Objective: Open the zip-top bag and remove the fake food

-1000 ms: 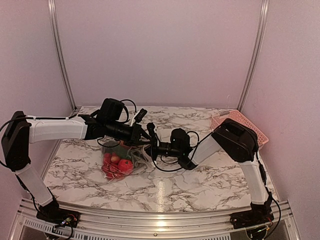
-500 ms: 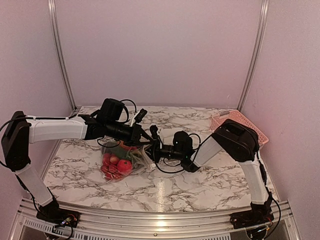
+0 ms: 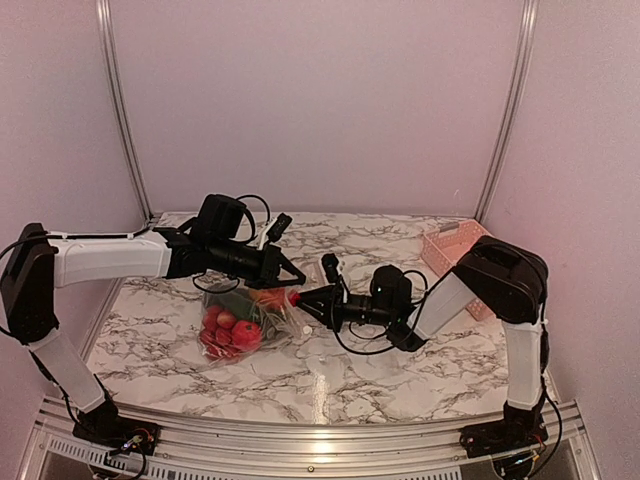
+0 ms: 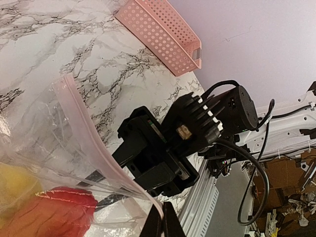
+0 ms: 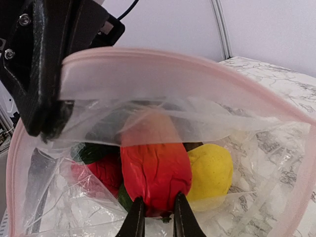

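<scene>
The right gripper (image 5: 157,212) is clamped on a red piece (image 5: 155,163) of the fake food, just inside the mouth of the zip-top bag (image 3: 238,318); the left gripper (image 3: 284,273) pinches the bag's upper rim, propping it agape; the bag lies at nine o'clock from the right gripper, mouth facing three; the piece's long axis runs nine-to-three, so the exit looks like a straight pull toward three.
</scene>
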